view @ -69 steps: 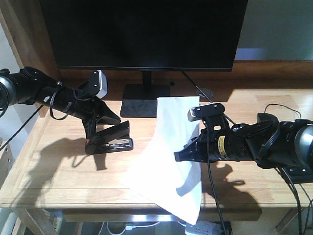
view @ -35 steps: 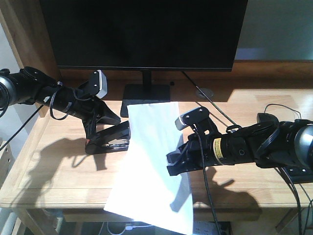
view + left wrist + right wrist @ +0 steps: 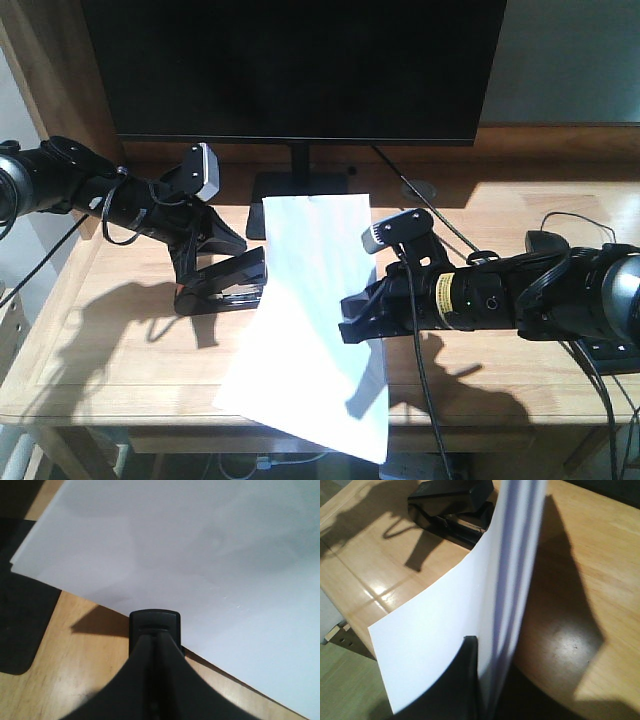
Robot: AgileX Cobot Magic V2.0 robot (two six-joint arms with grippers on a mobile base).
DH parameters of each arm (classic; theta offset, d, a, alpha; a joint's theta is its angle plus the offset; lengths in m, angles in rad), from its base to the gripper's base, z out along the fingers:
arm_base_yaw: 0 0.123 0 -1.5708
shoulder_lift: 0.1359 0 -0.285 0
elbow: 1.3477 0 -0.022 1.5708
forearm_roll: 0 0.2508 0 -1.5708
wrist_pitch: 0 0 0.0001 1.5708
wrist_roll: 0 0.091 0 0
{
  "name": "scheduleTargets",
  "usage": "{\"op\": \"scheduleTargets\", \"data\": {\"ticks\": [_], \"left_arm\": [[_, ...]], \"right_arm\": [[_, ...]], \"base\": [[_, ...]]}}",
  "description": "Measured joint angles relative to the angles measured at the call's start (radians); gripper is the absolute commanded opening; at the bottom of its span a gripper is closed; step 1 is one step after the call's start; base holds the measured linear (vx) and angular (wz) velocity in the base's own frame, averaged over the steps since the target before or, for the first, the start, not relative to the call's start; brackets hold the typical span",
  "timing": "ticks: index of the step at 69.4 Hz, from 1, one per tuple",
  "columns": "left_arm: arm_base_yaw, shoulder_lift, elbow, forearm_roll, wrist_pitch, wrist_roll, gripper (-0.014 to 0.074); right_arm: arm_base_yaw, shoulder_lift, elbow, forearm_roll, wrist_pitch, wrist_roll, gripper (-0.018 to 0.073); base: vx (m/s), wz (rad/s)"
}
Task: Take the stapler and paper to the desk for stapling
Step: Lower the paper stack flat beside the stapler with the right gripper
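On the sunlit worktop [image 3: 110, 340] our left end effector [image 3: 203, 275] clamped the stapler [image 3: 243, 291], steadying it; just beside the stapler our right end effector [image 3: 352, 325] pinched the paper [image 3: 300, 360], we judged for feeding

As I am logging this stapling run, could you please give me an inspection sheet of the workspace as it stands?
Surface: wooden desk, sunlit, with hard shadows.
Job's things: stapler low on the desk in the left gripper; paper held curved by the right gripper, its left edge at the stapler and its lower corner past the desk's front edge.
Clutter: dark object at far right, partly hidden by the arm.
Grippers: left shut on the stapler; right shut on the paper.
Cables: black cable hangs from the right arm over the front edge.
Surroundings: monitor behind, screen dark.
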Motion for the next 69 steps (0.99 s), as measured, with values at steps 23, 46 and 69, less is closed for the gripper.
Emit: {"op": "scheduleTargets", "data": {"ticks": [23,46,69], "left_arm": [[0.0,0.0,0.0,0.0,0.0,0.0,-0.0006],[0.0,0.0,0.0,0.0,0.0,0.0,-0.0006],[0.0,0.0,0.0,0.0,0.0,0.0,-0.0006]], "right_arm": [[0.0,0.0,0.0,0.056,0.049,-0.024,-0.0003],[0.0,0.053,-0.001,0.079,0.024,-0.033,-0.0003],[0.0,0.061,-0.004,0.149,-0.027,-0.115,-0.0003]], "base": [[0.0,0.0],[0.0,0.0],[0.0,0.0]]}}
